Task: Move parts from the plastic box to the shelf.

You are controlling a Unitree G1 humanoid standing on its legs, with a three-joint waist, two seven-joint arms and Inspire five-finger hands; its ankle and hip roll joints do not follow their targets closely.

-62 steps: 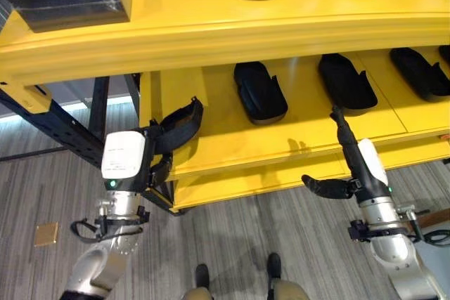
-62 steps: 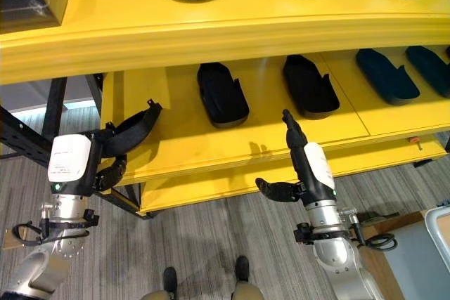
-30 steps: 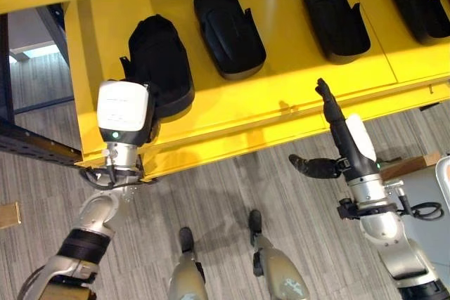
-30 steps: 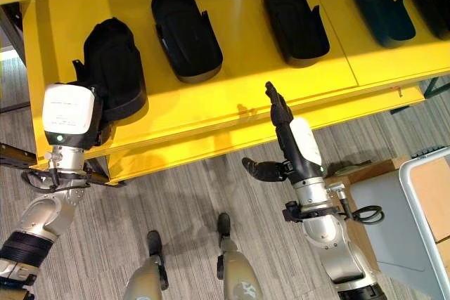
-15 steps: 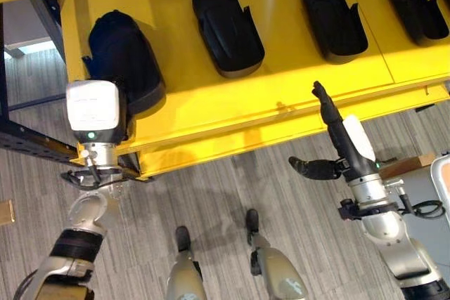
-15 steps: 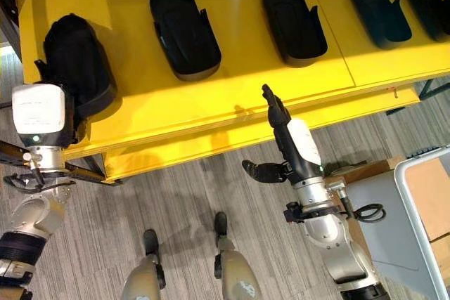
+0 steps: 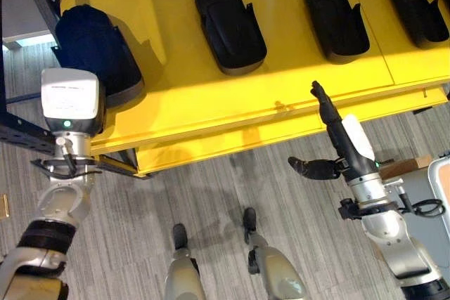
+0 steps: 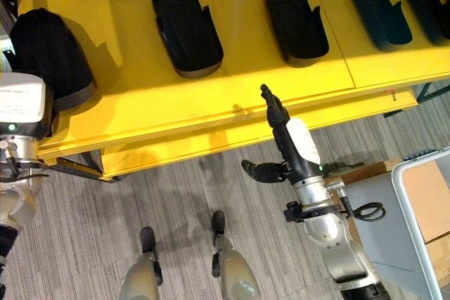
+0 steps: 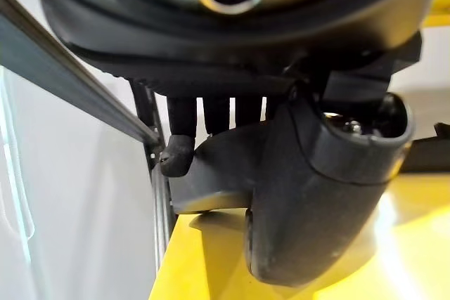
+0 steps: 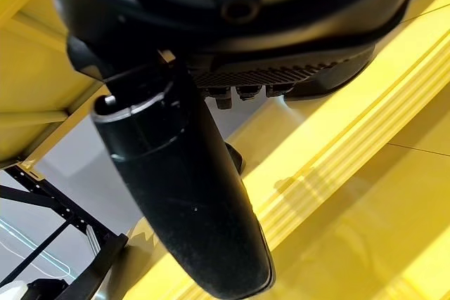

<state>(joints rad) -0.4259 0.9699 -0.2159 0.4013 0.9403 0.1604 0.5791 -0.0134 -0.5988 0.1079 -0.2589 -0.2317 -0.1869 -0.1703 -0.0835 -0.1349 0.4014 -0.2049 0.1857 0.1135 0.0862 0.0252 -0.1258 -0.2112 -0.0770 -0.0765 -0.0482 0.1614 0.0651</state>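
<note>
Left robot hand (image 9: 295,194) curled round black part (image 7: 95,50), held just above yellow shelf (image 7: 281,96) beyond it. Looks stiff, light; rim grip suits. Right robot hand (image 7: 330,152) open, empty.

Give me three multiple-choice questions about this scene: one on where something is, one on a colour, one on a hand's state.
1. Where is the black part at the left hand?
A. on the floor
B. at the shelf's far left end
C. at the shelf's right end

2. What colour is the shelf?
A. grey
B. blue
C. yellow

3. How is the right hand?
A. fingers straight, holding nothing
B. curled round a part
C. pinching a cloth

Answers: 1 B, the part is leftmost in the row of parts. 2 C, its boards are yellow. 3 A, it stands empty before the shelf edge.
</note>
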